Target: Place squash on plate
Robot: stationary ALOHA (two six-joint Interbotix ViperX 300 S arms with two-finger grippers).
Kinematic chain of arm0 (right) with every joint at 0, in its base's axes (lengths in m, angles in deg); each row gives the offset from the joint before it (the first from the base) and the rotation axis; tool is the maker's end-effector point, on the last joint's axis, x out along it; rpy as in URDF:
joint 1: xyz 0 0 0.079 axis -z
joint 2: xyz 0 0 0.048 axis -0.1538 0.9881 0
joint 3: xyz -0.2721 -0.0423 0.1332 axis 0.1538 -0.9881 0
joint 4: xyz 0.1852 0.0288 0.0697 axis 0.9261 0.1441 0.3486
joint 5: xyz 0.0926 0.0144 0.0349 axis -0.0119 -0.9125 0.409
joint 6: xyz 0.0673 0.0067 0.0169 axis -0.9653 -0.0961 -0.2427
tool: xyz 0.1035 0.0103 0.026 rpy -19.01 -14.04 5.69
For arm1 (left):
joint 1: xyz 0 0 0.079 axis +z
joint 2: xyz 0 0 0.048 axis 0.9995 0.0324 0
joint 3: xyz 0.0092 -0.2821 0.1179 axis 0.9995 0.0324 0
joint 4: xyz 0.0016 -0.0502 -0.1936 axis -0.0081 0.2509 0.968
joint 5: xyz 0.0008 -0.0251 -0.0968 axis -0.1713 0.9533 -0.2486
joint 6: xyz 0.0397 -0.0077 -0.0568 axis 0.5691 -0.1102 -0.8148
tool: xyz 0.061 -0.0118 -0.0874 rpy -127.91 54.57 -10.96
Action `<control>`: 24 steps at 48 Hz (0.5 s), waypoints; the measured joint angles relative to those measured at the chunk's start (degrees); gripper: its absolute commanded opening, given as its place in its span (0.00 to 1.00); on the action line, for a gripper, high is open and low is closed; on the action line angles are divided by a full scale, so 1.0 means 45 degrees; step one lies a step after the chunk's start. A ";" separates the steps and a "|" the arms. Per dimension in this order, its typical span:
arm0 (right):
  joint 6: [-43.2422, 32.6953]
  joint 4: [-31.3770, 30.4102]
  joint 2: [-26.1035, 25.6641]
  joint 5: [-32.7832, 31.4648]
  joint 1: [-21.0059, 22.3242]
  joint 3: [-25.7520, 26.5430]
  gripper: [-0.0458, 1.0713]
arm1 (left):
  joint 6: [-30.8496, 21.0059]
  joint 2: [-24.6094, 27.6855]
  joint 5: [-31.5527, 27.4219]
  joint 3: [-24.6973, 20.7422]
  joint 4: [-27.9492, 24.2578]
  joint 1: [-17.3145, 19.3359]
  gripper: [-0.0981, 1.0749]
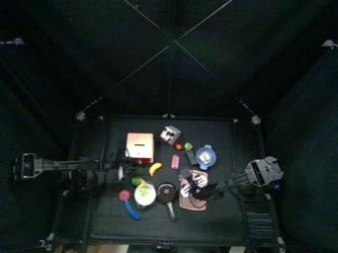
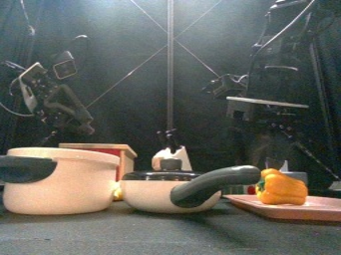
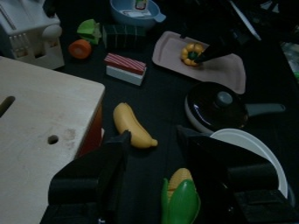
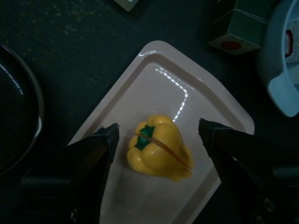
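Basically done: squash (image 4: 159,149) lies on the plate (image 4: 216,105), right gripper (image 4: 160,150) spread wide around it (left gripper (image 3: 155,166) idle, empty), next lift clear.

A yellow squash (image 4: 158,149) with a green stem lies on a pale pink plate (image 4: 176,83).

Yellow, green-stemmed squash (image 4: 159,148) lies on the pink plate (image 4: 205,101)

Yellow squash (image 4: 159,149) on plate (image 4: 176,87) — claw (image 4: 158,150) agape
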 measured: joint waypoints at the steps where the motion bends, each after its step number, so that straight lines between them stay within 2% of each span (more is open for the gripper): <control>1: 0.0000 0.0000 0.0000 -0.0020 0.0000 0.0000 0.95 | 0.0000 0.0000 -0.0020 0.0000 0.0000 0.0000 0.80; 16: 0.0020 0.0000 0.0000 -0.0059 0.0000 0.0000 0.95 | 0.0000 0.0000 0.0000 0.0000 0.0000 0.0020 0.80; 24: 0.0020 -0.0059 -0.0371 -0.0176 0.0059 0.0000 0.95 | 0.0000 0.0000 0.0000 0.0000 0.0000 0.0000 0.80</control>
